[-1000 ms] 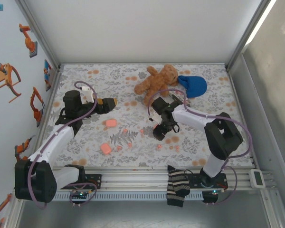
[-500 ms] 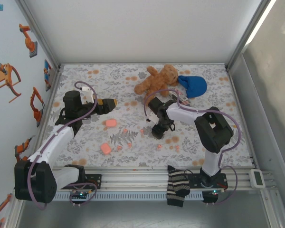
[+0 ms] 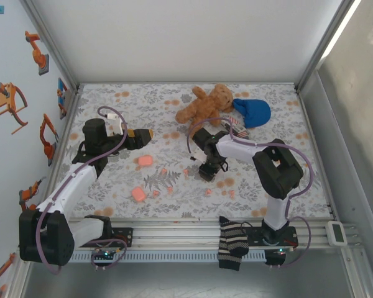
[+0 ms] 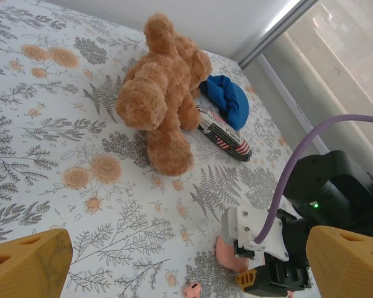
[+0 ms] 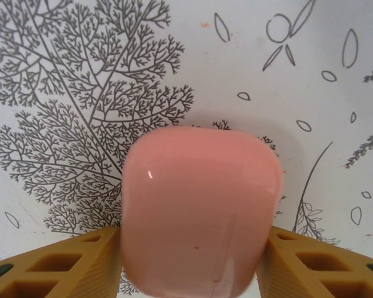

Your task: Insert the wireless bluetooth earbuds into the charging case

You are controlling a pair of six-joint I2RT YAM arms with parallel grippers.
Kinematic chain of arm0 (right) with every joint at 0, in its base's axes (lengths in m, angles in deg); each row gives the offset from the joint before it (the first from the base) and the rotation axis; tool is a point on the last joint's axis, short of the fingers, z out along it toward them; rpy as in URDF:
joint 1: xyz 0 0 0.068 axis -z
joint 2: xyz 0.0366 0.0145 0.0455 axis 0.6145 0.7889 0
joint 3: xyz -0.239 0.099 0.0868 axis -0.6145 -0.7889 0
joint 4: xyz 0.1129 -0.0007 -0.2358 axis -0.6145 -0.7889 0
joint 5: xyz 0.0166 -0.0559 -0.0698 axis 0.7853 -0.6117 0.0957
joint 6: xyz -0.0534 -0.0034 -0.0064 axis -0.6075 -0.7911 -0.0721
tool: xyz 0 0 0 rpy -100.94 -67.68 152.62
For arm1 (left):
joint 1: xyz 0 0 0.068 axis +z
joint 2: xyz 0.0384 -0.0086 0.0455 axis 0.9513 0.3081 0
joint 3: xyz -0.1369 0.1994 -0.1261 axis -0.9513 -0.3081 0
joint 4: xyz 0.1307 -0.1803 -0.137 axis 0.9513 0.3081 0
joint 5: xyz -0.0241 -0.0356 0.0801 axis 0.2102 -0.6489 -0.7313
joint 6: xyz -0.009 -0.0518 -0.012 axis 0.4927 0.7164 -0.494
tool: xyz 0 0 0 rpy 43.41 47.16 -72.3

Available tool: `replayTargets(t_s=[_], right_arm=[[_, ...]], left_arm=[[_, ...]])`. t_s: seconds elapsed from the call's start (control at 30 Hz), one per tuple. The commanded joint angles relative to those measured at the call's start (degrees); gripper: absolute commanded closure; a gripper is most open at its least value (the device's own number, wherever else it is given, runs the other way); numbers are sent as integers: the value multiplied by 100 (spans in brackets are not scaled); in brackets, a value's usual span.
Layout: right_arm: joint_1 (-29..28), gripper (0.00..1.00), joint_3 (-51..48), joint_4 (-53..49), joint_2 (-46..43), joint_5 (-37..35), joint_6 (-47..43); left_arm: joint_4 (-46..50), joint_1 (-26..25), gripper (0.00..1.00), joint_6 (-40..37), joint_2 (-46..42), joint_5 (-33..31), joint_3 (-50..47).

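1. Now the right hand (image 5: pixel 193 243) clamps the charging case (image 5: pixel 201 208) by its side walls. The case is glossy hard plastic and probably slippery.
2. The earbuds (image 3: pixel 163 171), tiny and light, lie scattered on the desk (image 3: pixel 149 105).
3. The left hand (image 4: pixel 189 261) gapes, empty.

Left arm (image 3: pixel 68 183) and right arm (image 3: pixel 244 149): white moulded link shells between black cylindrical joint housings, each on a black base (image 3: pixel 46 239) bolted to a slotted aluminium rail (image 3: pixel 174 231). A lavender cable (image 3: pixel 81 162) loops along the outside of each arm. Left hand (image 3: pixel 140 133) and right hand (image 3: pixel 209 171): black bodies carrying two ochre fingers (image 5: pixel 62 270), blunt-tipped with open lattice pockets. A white bracket (image 4: pixel 252 233) receives the right arm's cable; a green light (image 4: pixel 311 205) marks the black housing.
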Motion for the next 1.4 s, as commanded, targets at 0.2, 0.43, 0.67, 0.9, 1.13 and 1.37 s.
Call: replayTargets(t_s=[0.2, 0.43, 0.67, 0.9, 1.13, 1.37], right_arm=[[18, 58, 18, 168, -62, -295, -120], [24, 60, -212, 502, -702, -456, -325], [50, 62, -469, 979, -1788, -548, -745], [36, 63, -538, 1490, -2904, -478, -1358], [-28, 64, -177, 1317, -3313, -174, -1847], [-175, 64, -72, 1385, -3533, -55, -2029]], left_arm=[[54, -18, 4, -135, -18, 28, 75], [-43, -17, 4, -122, -22, 292, 84], [-197, -43, 1, 80, 99, 1041, 224], [-489, -330, 3, 179, 175, 1712, 234], [-508, -648, 10, 239, 346, 2050, 411], [-767, -1446, 12, 437, 508, 2058, 757]])
